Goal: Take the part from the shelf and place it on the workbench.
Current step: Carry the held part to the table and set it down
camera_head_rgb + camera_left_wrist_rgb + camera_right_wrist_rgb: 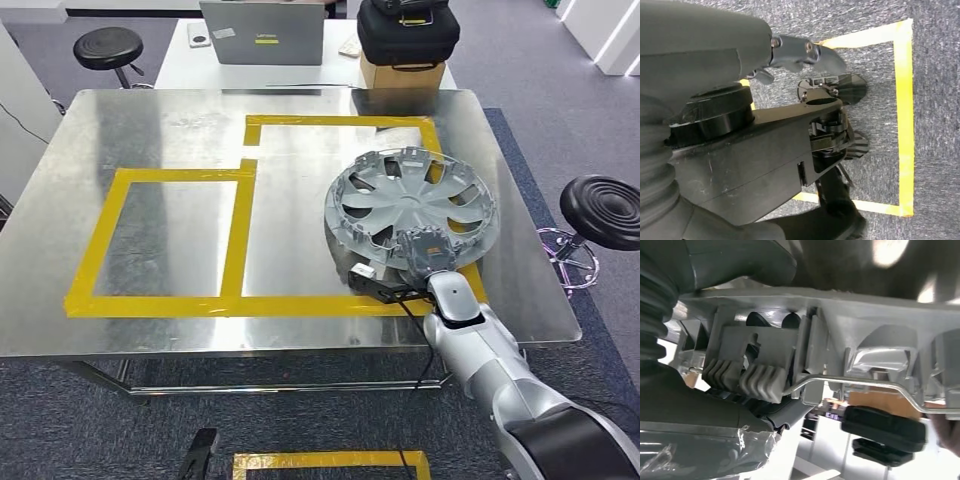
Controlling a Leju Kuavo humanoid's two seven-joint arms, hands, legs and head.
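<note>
The right hand [427,252] grips the near rim of the hubcap [411,205], held over the table [181,140] across the right-hand strip of yellow tape; it looks light, stiff, thin plastic, best held at the rim, while the left hand [806,55] hangs with its fingers curled.

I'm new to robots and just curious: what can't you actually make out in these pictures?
- Head view: whether the hubcap rests on the table; the right hand hides its near rim.
- Left wrist view: the left hand is partly hidden by dark robot parts.
- Right wrist view: the hubcap's outline, cut off by the edges.
</note>
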